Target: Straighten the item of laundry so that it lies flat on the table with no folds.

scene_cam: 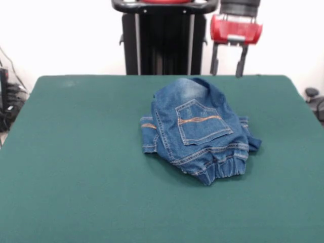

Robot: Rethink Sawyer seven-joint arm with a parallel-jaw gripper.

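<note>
The jeans (197, 132) lie bunched in a compact heap on the table (76, 167), roughly at the middle of the green top and slightly toward its far edge. One back pocket (201, 121) faces up, crossed by a line of orange-tan stitching. The elastic waistband (217, 164) forms the heap's near edge. A hem or cuff (148, 134) protrudes from the heap on the side away from the waistband's gathered end. The legs are folded under or over the seat panel; their exact layering cannot be determined.

The gripper (229, 61) hangs above and behind the heap, over the table near its far edge. Its two dark fingers stand apart and hold nothing.

Probable faults:

- Pinching the top of the heap is likely to catch several layers at once. The whole bundle then lifts or drags, and the folds remain.
- Pulling the elastic waistband is likely to stretch it and let it spring back gathered.
- Dragging denim across the felt-like top is likely to produce friction, which can roll the trailing edge under and create a new fold.
- A grasp on the protruding hem risks slipping off the thick seam.
</note>
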